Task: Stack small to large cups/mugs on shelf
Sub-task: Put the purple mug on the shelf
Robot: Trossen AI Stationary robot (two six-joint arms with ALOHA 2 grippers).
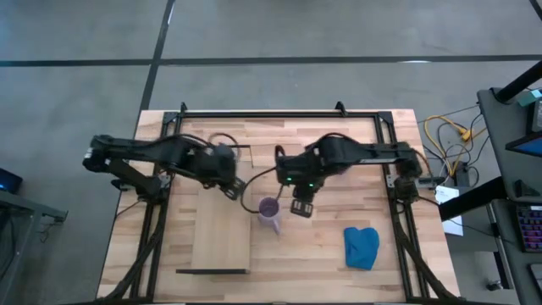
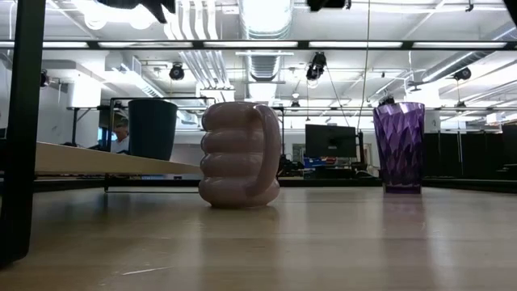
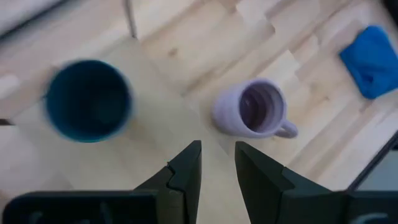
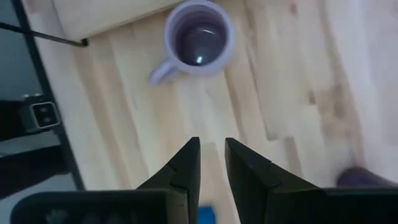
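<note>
The pale lilac mug [image 1: 268, 210] stands upright on the tabletop just right of the shelf plank [image 1: 222, 237], and it also shows in the low view [image 2: 240, 153]. The small dark blue cup [image 3: 87, 99] stands on the plank, and the left arm hides it in the high view. The purple tumbler [image 2: 399, 145] stands on the table, and the right arm hides it from above. My left gripper [image 1: 235, 188] hovers over the plank's right edge, narrowly open and empty [image 3: 217, 149]. My right gripper [image 1: 301, 207] hovers right of the mug, narrowly open and empty [image 4: 211, 144].
A bright blue cloth [image 1: 362, 247] lies on the table at the near right. Dark metal frame rails [image 1: 398, 195] run along the table's sides and far edge. The plank's dark end bracket [image 1: 212, 271] stands at its near end.
</note>
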